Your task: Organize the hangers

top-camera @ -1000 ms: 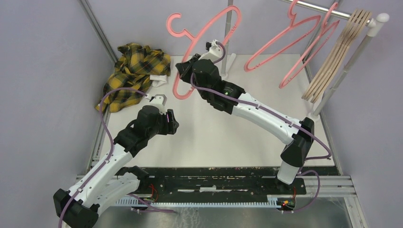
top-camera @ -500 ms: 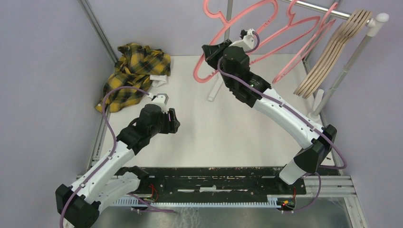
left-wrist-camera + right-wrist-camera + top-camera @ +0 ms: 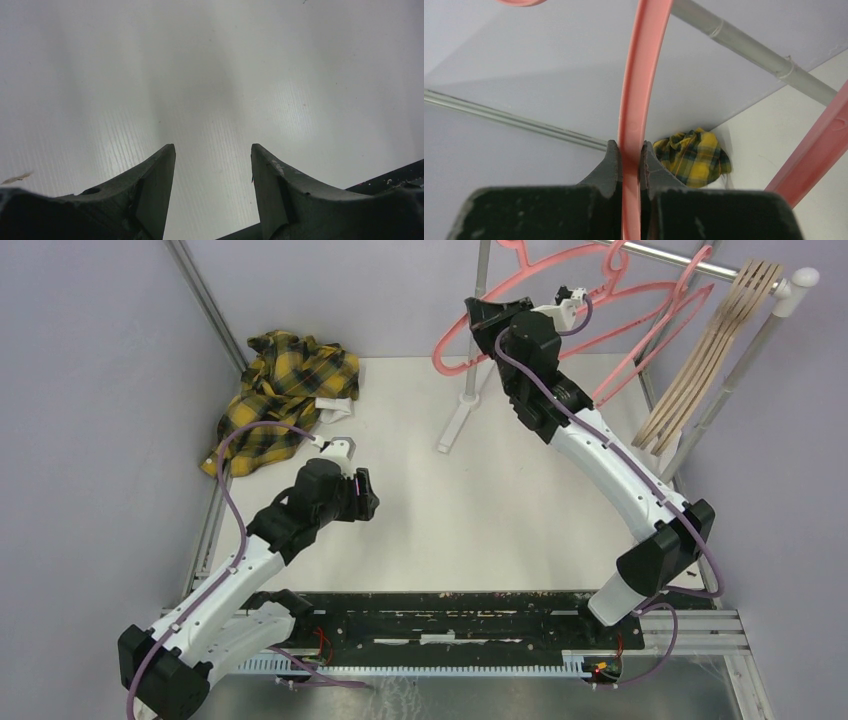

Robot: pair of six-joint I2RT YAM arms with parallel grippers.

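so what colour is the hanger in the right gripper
Pink; the hanger clamped in the right gripper shows best in the right wrist view.

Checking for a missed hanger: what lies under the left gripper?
Only bare white table shows below the open left gripper, with nothing between its fingers. The patch directly beneath the fingers themselves is covered.

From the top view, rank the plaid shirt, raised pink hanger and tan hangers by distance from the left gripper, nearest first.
1. Plaid shirt, back left of the left gripper.
2. Raised pink hanger, back centre.
3. Tan hangers, far right.
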